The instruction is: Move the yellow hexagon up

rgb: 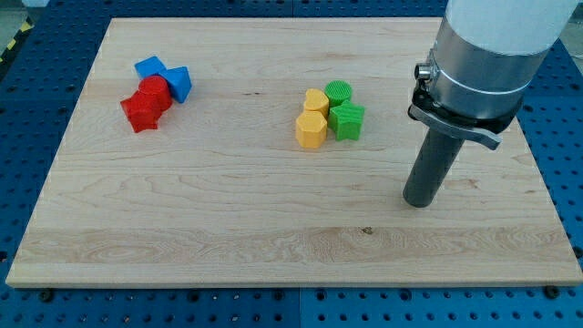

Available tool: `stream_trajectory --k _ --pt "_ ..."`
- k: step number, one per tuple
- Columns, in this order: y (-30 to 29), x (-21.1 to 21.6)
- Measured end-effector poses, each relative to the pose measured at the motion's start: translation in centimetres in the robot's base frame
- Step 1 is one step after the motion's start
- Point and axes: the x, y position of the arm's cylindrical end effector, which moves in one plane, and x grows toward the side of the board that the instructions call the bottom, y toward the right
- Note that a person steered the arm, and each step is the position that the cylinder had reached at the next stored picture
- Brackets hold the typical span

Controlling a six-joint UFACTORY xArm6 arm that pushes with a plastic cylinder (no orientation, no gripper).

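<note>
Yellow hexagon [310,130] near board [228,228] centre, touching yellow block [316,100] above, green star [347,120] to view's right. Rod tip [418,202] well right, lower, touching nothing; no fingers fitted.

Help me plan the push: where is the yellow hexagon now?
The yellow hexagon lies near the board's middle, touching the other yellow block above and the green star at its right; my tip is lower right.

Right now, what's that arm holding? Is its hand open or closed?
No hand: my tip is a bare rod holding nothing, resting on the board right of the yellow hexagon, touching no block.
</note>
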Motion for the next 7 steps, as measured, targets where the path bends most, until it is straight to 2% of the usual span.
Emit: stream_trajectory --k 1,3,4,6,7 --pt "-0.3 -0.2" --pt "-10.4 0.1" --pt "-10.4 0.1" --pt "-10.4 -5.8" --pt "-10.4 -6.2"
